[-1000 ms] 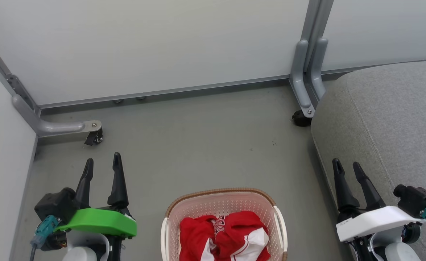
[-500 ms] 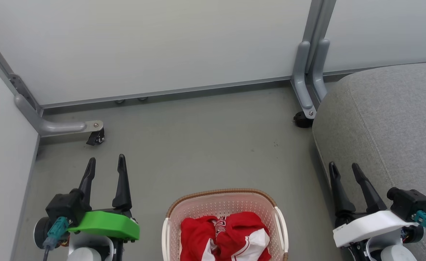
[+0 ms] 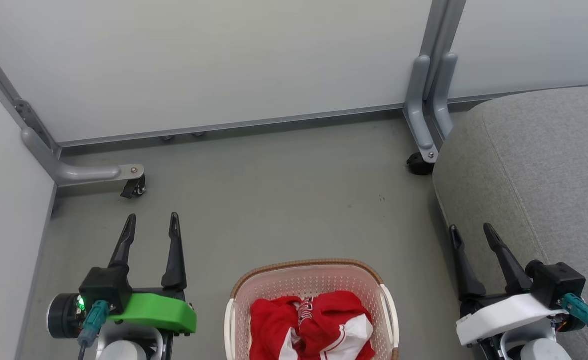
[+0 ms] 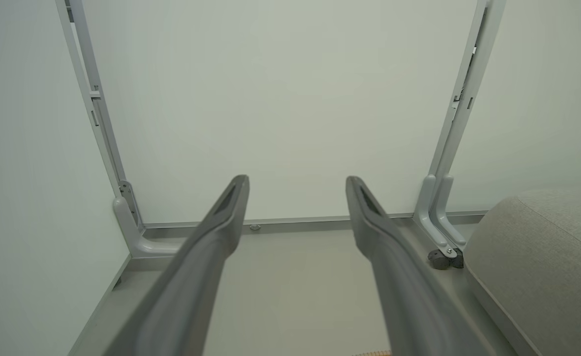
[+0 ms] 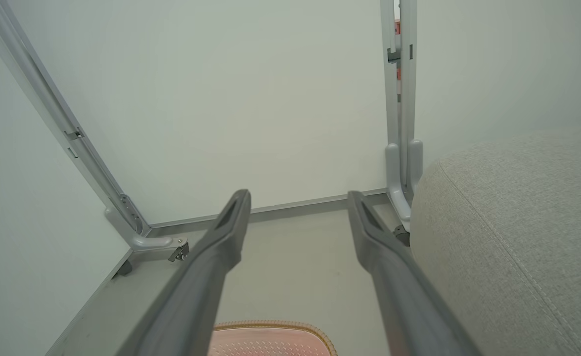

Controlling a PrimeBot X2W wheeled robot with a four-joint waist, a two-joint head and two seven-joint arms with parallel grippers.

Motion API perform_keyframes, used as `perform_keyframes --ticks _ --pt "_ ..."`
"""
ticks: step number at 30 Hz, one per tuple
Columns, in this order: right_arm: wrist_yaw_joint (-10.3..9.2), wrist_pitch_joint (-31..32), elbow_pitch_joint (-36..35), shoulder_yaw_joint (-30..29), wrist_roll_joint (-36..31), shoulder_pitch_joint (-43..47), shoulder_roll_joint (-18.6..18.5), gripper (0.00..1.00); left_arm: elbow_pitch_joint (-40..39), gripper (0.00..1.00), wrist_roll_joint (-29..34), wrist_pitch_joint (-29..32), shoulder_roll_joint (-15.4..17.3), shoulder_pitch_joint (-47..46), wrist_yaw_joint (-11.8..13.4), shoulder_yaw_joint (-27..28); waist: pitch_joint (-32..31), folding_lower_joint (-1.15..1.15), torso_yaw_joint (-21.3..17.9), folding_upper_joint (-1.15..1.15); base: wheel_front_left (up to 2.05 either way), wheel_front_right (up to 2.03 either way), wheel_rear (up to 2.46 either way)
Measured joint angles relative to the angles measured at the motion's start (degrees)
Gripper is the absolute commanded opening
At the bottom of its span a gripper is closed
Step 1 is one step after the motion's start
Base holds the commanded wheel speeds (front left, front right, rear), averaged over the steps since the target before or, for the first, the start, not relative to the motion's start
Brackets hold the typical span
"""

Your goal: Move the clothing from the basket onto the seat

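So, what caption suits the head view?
Open left gripper and right gripper flank the basket of red clothing, beside the grey seat.

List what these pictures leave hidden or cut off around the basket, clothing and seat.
Basket: its near half is cut off by the head view's bottom edge.
Clothing: the lower part is cut off by the same edge; the bunched folds hide how many garments there are; the lettering is too small to read.
Seat: it runs off the head view's right edge, so its full extent is unknown.

White lettering on the crumpled red clothing, too small and folded for legibility.
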Motion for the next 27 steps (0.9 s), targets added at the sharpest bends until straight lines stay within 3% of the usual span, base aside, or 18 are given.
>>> perform_keyframes --ticks 19,27 --pt "0.00 -2.05 -0.02 0.70 -7.23 0.17 -0.08 1.00 0.76 1.00 7.04 -1.85 0.01 -0.81 0.02 -1.32 0.27 0.00 0.58 0.00 0.00 0.00 0.00" --pt "0.01 -2.07 0.09 0.84 -7.54 0.18 -0.09 1.00 2.13 1.00 5.59 -2.18 -0.12 -0.87 -0.86 -1.42 0.53 0.00 0.60 0.00 0.00 0.00 0.00"
